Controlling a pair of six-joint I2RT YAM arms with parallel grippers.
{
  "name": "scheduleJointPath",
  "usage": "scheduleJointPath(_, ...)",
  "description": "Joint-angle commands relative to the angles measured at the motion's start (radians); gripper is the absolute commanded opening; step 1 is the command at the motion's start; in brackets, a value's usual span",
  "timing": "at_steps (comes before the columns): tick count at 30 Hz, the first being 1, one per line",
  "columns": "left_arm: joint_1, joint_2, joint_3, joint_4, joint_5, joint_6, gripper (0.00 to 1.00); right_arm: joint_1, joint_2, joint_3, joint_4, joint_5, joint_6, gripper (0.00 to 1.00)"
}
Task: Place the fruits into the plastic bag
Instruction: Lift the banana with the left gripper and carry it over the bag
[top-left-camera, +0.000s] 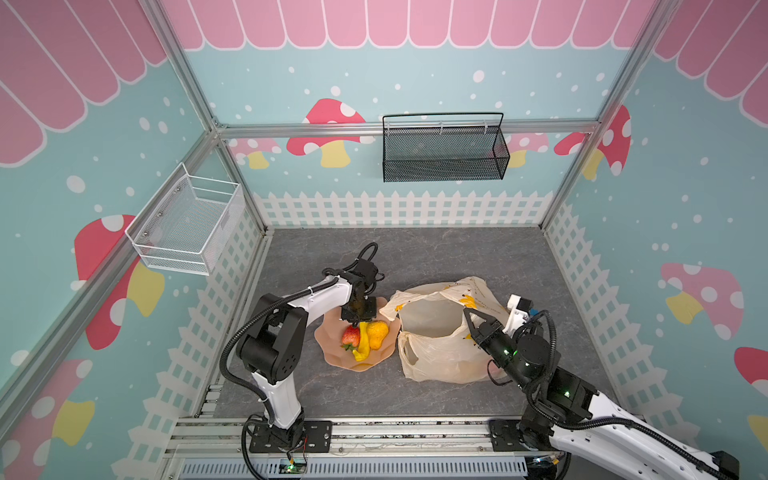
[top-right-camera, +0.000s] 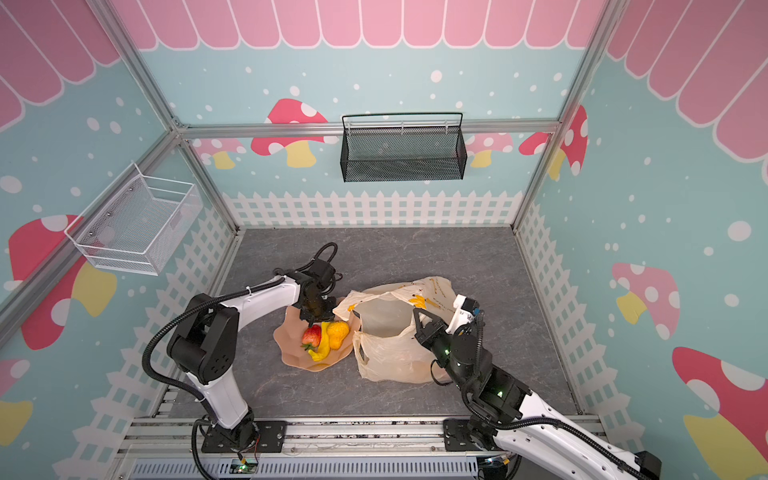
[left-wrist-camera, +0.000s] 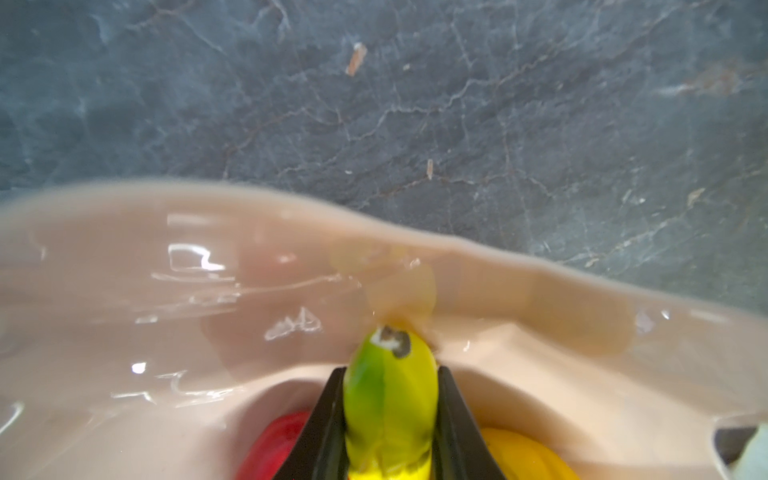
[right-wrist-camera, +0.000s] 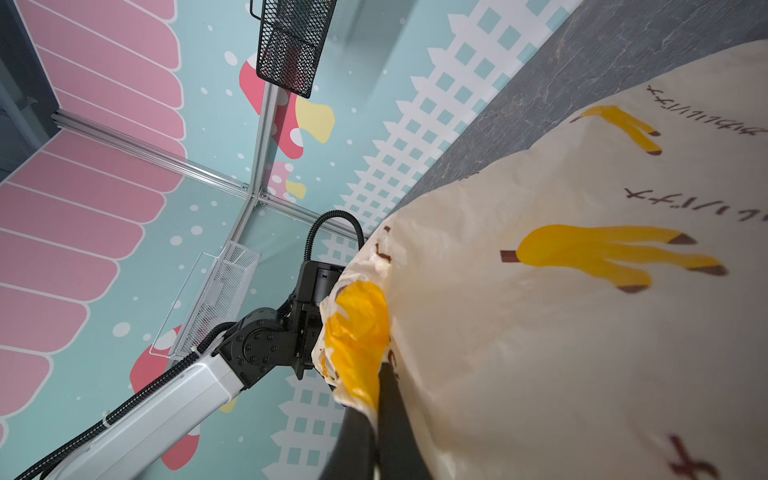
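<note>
The step in hand looked to be the pick-up of a fruit. In both top views the left gripper stood over the 12 o'clock edge of the peach plate, and the left wrist view showed its two black fingers pressed against either side of a banana near the greenish stem end, pinching it while it lay on the plate. The right gripper was pressed together on the rim of the plastic bag, at about 3 o'clock of the bag's mouth, and held that edge up so the mouth gaped towards the plate. The bag lay on the grey table, just beside the plate at its 3 o'clock. The next move, by my judgement, called for a straight lift clear of the wavy rim, a short carry towards 3 o'clock, and a release over the open mouth, with the right arm keeping the thin film from sagging shut. Counted on the plate: one strawberry at 9 o'clock of the banana, one pear-like fruit at its 3 o'clock, and the yellow between them, which could be one banana or two lying together; I could not tell. Whether any fruit already sat inside the bag was hidden. There were one plate, one bag, and two wall baskets: a white basket at 10 o'clock and a black basket at 12 o'clock.
</note>
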Motion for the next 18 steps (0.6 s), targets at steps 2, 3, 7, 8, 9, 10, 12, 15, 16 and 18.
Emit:
scheduleJointPath(2,0.006,-0.052,0.027,-0.050,0.002,0.025,0.20,0.002,-0.009,0.019,-0.011,0.018,0.005,0.00)
scheduleJointPath(3,0.006,-0.059,0.035,-0.060,-0.001,0.030,0.20,0.003,-0.008,0.019,-0.013,0.018,0.005,0.00)
scheduleJointPath(7,0.009,-0.094,0.057,-0.086,-0.002,0.039,0.20,0.002,-0.008,0.022,-0.018,0.017,0.005,0.00)
scheduleJointPath(8,0.010,-0.102,0.064,-0.093,0.002,0.042,0.20,0.002,-0.007,0.023,-0.018,0.018,0.006,0.00)
scheduleJointPath(9,0.012,-0.107,0.073,-0.104,0.004,0.045,0.20,0.003,-0.008,0.023,-0.019,0.018,0.006,0.00)
scheduleJointPath(10,0.013,-0.114,0.079,-0.112,0.004,0.046,0.20,0.003,-0.006,0.023,-0.017,0.017,0.006,0.00)
scheduleJointPath(12,0.019,-0.128,0.085,-0.121,0.014,0.048,0.20,0.002,-0.006,0.023,-0.018,0.017,0.004,0.00)
scheduleJointPath(15,0.028,-0.149,0.091,-0.144,0.018,0.053,0.20,0.002,-0.005,0.024,-0.018,0.018,0.004,0.00)
scheduleJointPath(16,0.031,-0.156,0.090,-0.150,0.020,0.055,0.20,0.003,-0.004,0.025,-0.018,0.017,0.004,0.00)
scheduleJointPath(18,0.033,-0.176,0.093,-0.161,0.022,0.058,0.20,0.002,-0.004,0.026,-0.018,0.016,0.003,0.00)
